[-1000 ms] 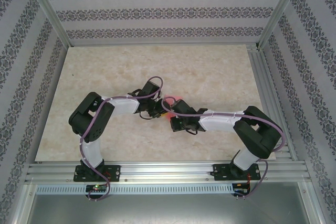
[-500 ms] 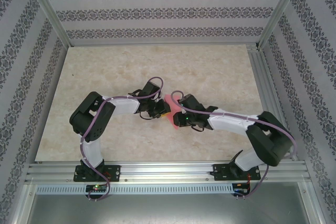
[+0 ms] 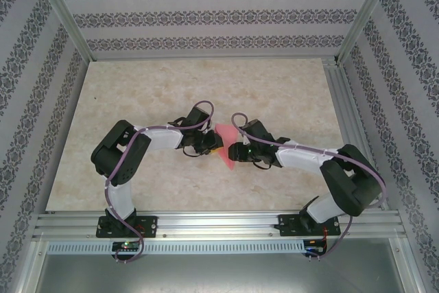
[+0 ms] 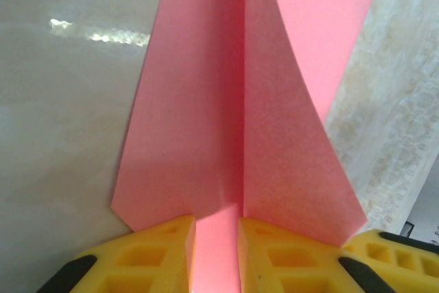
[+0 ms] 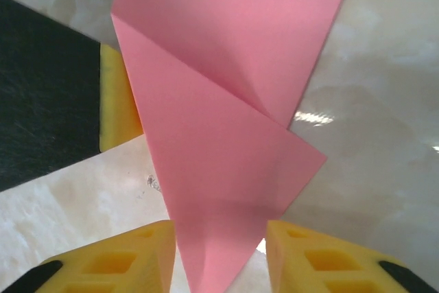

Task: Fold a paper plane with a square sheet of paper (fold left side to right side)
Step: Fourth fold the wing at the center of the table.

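Note:
The pink-red paper plane (image 3: 224, 133) lies at the middle of the table between my two grippers, folded to a pointed shape with a centre crease. In the left wrist view the paper (image 4: 199, 101) runs away from my left gripper (image 4: 217, 228). Its yellow fingertips (image 4: 171, 245) stand at the paper's centre crease a narrow gap apart, with the folded paper in that gap. In the right wrist view the paper's pointed tip (image 5: 219, 259) lies between the fingers of my right gripper (image 5: 219, 235), which stand wide and clear of it. From above, my left gripper (image 3: 212, 143) and right gripper (image 3: 235, 150) face each other.
The marble-patterned table (image 3: 274, 94) stretches far beyond the paper on all sides. An aluminium rail (image 3: 219, 224) runs along the near edge, with frame posts and patterned walls around. The left gripper's yellow finger (image 5: 118, 101) shows beside the paper in the right wrist view.
My right gripper has opened, let go of the paper and drawn back to the right, uncovering more of the pink sheet. The left arm has stayed where it was.

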Motion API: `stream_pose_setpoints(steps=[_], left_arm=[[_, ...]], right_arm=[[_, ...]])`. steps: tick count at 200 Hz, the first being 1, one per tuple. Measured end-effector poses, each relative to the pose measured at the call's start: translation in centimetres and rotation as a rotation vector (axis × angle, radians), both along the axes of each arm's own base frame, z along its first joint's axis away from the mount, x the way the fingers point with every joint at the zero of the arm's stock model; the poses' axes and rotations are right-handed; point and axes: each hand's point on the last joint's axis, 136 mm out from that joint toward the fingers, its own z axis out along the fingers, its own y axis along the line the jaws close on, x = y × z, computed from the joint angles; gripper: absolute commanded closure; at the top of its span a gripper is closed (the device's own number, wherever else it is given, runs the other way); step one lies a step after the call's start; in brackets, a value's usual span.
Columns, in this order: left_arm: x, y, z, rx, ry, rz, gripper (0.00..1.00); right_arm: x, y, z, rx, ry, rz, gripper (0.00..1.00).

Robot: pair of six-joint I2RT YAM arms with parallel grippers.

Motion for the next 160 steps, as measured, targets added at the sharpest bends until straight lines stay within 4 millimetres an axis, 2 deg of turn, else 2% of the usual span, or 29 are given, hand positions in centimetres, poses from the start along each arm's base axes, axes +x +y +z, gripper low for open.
stream_pose_setpoints(steps=[38,81,160], left_arm=[[0.0,0.0,0.0,0.0,0.0,0.0,0.75],[0.0,0.0,0.0,0.0,0.0,0.0,0.74],[0.0,0.0,0.1,0.001,0.001,0.0,0.74]], right_arm=[[-0.8,1.7,-1.1,-0.022,0.02,0.052,0.59],[0.0,2.7,-0.4,-0.021,-0.004,0.058,0.59],[0.4,2.2,-1.2,-0.095,0.009,0.036,0.56]])
